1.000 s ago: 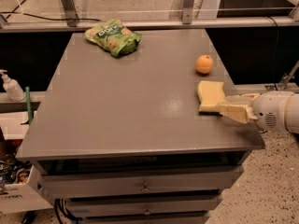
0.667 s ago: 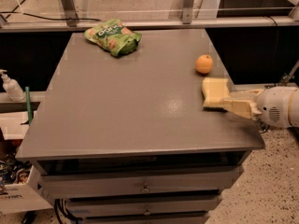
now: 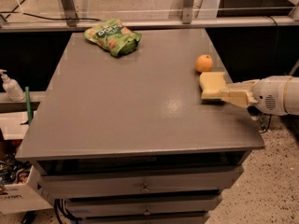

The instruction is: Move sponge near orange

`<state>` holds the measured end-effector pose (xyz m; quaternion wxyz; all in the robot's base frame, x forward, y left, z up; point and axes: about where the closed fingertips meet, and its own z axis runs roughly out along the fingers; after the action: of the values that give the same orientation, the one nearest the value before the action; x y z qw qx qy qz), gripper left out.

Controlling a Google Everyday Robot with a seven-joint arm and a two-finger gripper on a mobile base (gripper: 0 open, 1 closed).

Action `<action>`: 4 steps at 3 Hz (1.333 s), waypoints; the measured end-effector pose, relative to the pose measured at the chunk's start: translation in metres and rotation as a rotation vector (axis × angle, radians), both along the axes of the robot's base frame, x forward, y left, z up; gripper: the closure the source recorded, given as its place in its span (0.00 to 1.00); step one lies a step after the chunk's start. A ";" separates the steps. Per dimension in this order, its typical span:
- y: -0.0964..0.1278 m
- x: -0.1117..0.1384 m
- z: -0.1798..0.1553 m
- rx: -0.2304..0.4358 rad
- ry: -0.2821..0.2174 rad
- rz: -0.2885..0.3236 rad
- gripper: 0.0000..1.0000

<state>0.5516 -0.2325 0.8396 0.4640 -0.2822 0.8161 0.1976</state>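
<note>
Yellow sponge (image 3: 210, 84) has slid up just beside the orange (image 3: 203, 63), gripper (image 3: 225, 94) clamped on its right end, task nearly done!

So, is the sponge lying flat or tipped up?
The sponge lies flat, broad face up, beside the orange; the tool at its right edge in view.

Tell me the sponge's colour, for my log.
The sponge is pale yellow, camera view; the tool is at its right edge.
</note>
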 end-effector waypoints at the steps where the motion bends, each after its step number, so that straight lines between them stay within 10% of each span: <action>1: 0.007 0.007 0.000 0.001 0.006 0.020 1.00; 4: 0.010 -0.002 -0.001 0.006 0.032 0.035 0.36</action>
<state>0.5499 -0.2224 0.8389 0.4483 -0.2919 0.8177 0.2127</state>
